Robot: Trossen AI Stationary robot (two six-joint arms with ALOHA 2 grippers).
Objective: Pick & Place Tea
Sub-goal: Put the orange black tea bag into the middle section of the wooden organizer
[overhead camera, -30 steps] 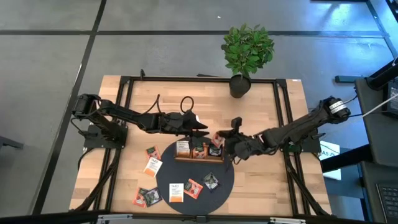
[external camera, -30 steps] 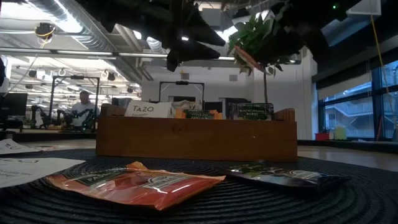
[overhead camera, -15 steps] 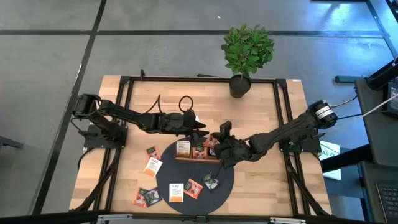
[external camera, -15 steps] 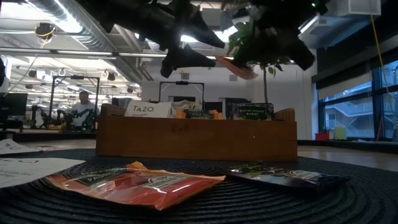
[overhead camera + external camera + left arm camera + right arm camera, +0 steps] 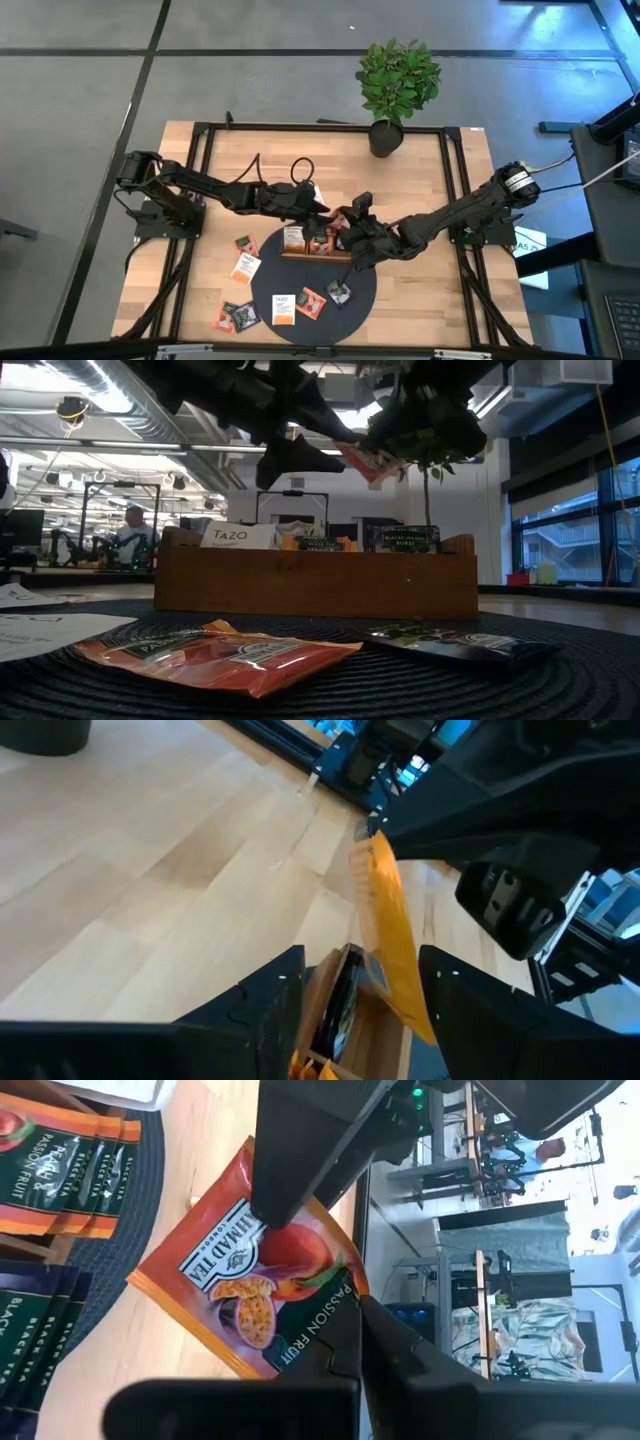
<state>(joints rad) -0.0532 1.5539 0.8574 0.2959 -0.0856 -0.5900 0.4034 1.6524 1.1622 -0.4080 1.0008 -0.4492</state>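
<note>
Over the wooden desk (image 5: 420, 180), the shut right pincer (image 5: 343, 218) pinches an orange sachet (image 5: 255, 1295) between the gaping left pincer's (image 5: 350, 990) fingers; an early release would apparently drop it into the tray (image 5: 318, 253).

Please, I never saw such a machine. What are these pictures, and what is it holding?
It is a table robot with two dark arms. One camera looks down from above, one sits at table height, and one rides on each wrist. The right end effector is shut on an orange tea sachet, held above the wooden tray. The left end effector is open, its fingers either side of that sachet. More sachets lie on the round dark mat and on the table, across from a potted plant.
</note>
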